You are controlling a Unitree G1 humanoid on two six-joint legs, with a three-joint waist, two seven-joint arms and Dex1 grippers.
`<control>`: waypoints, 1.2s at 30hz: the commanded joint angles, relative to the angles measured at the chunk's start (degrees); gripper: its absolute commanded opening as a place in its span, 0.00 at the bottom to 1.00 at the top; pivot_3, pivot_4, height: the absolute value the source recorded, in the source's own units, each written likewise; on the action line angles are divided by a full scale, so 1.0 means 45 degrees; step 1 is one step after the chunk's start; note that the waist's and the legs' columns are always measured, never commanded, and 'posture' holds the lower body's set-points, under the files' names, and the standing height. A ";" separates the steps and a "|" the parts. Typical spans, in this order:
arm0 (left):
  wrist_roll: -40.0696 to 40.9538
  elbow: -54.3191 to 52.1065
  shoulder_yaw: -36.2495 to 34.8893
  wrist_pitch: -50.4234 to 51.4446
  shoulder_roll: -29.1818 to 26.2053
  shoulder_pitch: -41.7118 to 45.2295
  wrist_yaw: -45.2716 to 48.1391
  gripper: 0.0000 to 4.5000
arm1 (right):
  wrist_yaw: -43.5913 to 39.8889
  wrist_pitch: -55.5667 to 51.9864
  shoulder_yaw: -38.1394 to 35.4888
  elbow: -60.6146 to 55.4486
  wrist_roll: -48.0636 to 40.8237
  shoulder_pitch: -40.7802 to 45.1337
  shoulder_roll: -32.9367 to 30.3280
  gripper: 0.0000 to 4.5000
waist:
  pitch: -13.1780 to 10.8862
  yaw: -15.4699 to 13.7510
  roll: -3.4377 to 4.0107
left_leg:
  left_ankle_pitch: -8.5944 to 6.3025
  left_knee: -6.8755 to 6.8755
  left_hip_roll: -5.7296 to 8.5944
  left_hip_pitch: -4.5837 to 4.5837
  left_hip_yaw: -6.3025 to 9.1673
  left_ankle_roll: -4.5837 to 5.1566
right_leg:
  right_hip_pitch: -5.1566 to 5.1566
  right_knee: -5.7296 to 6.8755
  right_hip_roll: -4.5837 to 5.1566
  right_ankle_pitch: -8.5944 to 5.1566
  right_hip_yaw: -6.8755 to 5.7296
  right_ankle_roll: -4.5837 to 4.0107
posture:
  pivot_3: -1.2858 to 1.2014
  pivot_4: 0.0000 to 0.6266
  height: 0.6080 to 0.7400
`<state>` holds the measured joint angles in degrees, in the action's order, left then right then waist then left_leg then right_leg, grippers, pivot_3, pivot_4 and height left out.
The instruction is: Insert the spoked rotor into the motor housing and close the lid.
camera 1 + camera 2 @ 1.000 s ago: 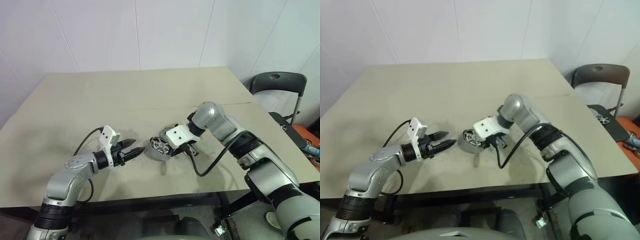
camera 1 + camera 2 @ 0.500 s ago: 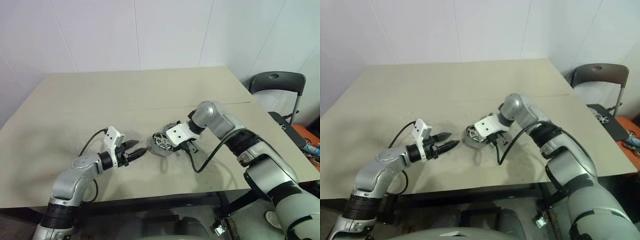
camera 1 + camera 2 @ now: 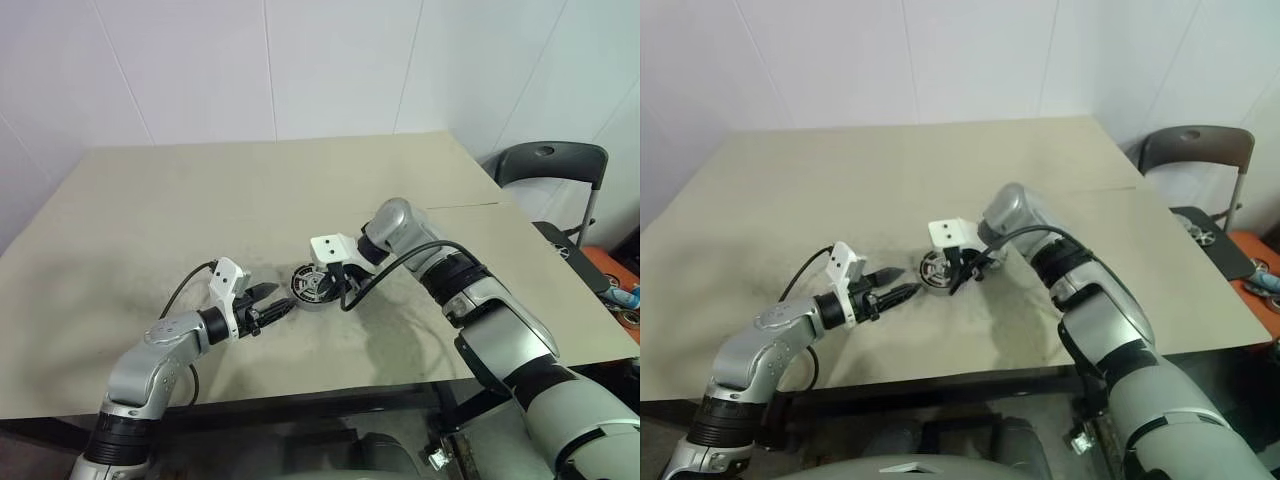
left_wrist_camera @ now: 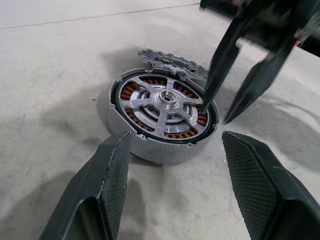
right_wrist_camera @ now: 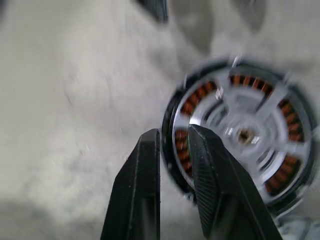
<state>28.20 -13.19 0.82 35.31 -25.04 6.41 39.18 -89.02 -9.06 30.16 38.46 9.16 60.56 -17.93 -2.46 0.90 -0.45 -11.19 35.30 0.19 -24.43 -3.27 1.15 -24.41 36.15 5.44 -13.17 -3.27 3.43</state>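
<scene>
1. The motor housing [image 4: 162, 122] stands on the tabletop [image 3: 300, 190] with the spoked rotor [image 4: 165, 102] seated inside.
2. The lid [image 4: 172, 61] lies just behind the housing.
3. The left pincer [image 3: 272, 306] points level at the housing, jaws wide apart, empty.
4. The right pincer [image 4: 220, 107] angles down over the housing rim, fingers slightly parted, holding nothing.

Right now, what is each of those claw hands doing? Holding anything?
Left gripper: open, holding nothing, pointed at the housing.
Right gripper: slightly open, holding nothing, over the housing rim with the rotor already inside.
</scene>
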 commanded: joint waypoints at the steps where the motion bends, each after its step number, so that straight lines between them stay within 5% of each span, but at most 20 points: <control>1: 0.0209 -0.0391 -0.0274 0.0086 -0.0078 0.0278 -0.0043 0.68 | -0.0739 -0.0766 -0.0505 -0.2006 -0.1254 0.0455 -0.0431 0.22 | 0.0000 -0.0013 0.0000 | 0.0000 0.0000 0.0000 -0.0002 -0.0001 0.0000 | 0.0000 -0.0003 0.0000 0.0000 0.0000 0.0000 | 0.52 0.00 1.00; 5: 0.0189 -0.0200 -0.0288 0.0131 -0.0114 0.0492 0.0039 0.68 | -0.0502 -0.0087 -0.0574 -0.2461 -0.1297 0.0320 -0.0788 0.22 | 0.0001 -0.0036 -0.0002 | 0.0000 0.0001 0.0000 -0.0001 0.0000 0.0000 | -0.0009 -0.0011 0.0002 0.0000 -0.0002 0.0000 | 0.52 0.00 1.00; 9: 0.0180 -0.0163 -0.0269 0.0168 -0.0129 0.0567 0.0072 0.68 | 0.1904 0.5084 0.0292 -0.0824 0.1026 0.0210 -0.1717 0.22 | 0.0001 -0.0062 -0.0002 | -0.0001 0.0002 0.0003 0.0002 -0.0006 -0.0001 | -0.0014 -0.0013 0.0001 0.0000 -0.0006 0.0002 | 0.52 0.00 1.00; 15: 0.0162 -0.0419 -0.0156 0.0289 -0.0044 0.0454 -0.0059 0.68 | 0.1838 0.6928 0.0467 -0.0367 0.1262 -0.0191 -0.1904 0.22 | -0.0001 0.0067 0.0002 | 0.0001 -0.0014 0.0001 -0.0002 -0.0028 0.0003 | 0.0000 -0.0020 -0.0010 -0.0001 -0.0001 0.0003 | 0.52 0.00 1.00; 36: 0.0156 -0.0582 -0.0227 0.0259 -0.0016 0.0160 -0.0136 0.68 | 0.1371 0.7735 0.0403 0.0851 0.1553 0.0044 -0.1602 0.26 | -0.0003 -0.0017 0.0005 | 0.0003 0.0016 -0.0006 0.0005 -0.0011 0.0002 | 0.0014 -0.0005 -0.0011 0.0000 0.0001 0.0000 | 0.52 0.00 1.00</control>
<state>28.23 -14.09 0.88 37.21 -24.75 6.63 38.34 -81.55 25.85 33.31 43.50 17.59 58.78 -24.86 -2.48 0.82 -0.43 -11.18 35.37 0.17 -24.40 -3.31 1.16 -24.34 36.14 5.39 -13.17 -3.26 3.43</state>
